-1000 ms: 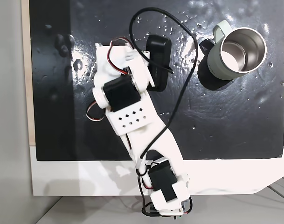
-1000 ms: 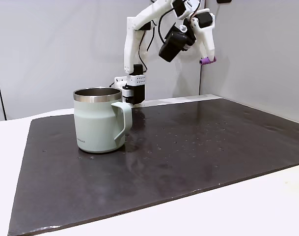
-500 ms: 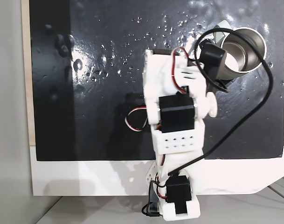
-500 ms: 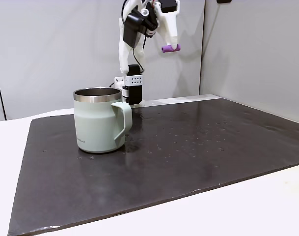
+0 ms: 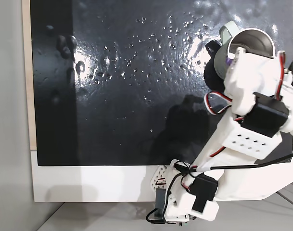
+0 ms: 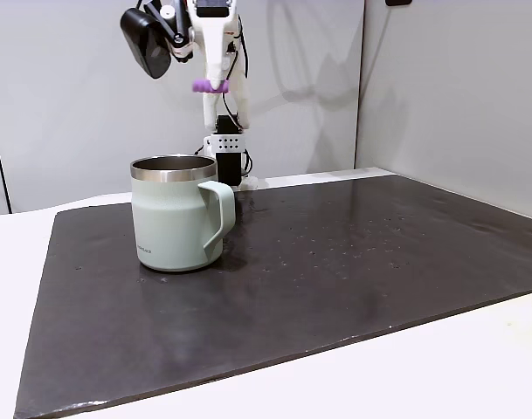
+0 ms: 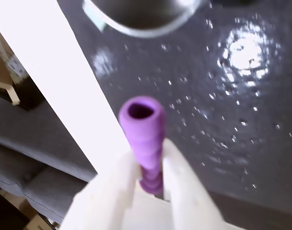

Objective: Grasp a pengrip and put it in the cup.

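Two smooth white fingers (image 7: 177, 177) pinch our ribbed, soft purple pengrip (image 7: 146, 139), a hollow tube held high above the sage-green, steel-lined cup (image 6: 178, 214) on the glossy black counter (image 6: 353, 262).

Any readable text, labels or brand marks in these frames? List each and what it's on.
None readable.
The cup: a tiny dark mark low on its wall at the left in a fixed view, too small to read.
The pengrip, the gripper and the black mat: no markings.
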Controlling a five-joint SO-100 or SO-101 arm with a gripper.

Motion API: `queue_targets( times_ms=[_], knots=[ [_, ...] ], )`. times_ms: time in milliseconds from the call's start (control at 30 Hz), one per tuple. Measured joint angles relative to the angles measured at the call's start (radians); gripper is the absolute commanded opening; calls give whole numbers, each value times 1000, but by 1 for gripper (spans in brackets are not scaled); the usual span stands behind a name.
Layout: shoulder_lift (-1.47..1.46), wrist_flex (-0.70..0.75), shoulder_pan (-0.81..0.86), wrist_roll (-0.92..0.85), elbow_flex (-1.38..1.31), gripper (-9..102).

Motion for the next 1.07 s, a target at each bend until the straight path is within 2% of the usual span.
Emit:
queue_targets(
  times_ms=[167, 400, 433, 533, 567, 1067],
  knots=[
    [-129, 2, 77, -35, -153, 0],
    [-219, 2, 97, -43, -273, 0],
    [-221, 2, 97, -43, -276, 5],
    [-221, 2, 97, -43, -278, 28],
    [-221, 2, 97, -43, -278, 31],
    [-221, 2, 97, -43, -278, 32]
  ],
)
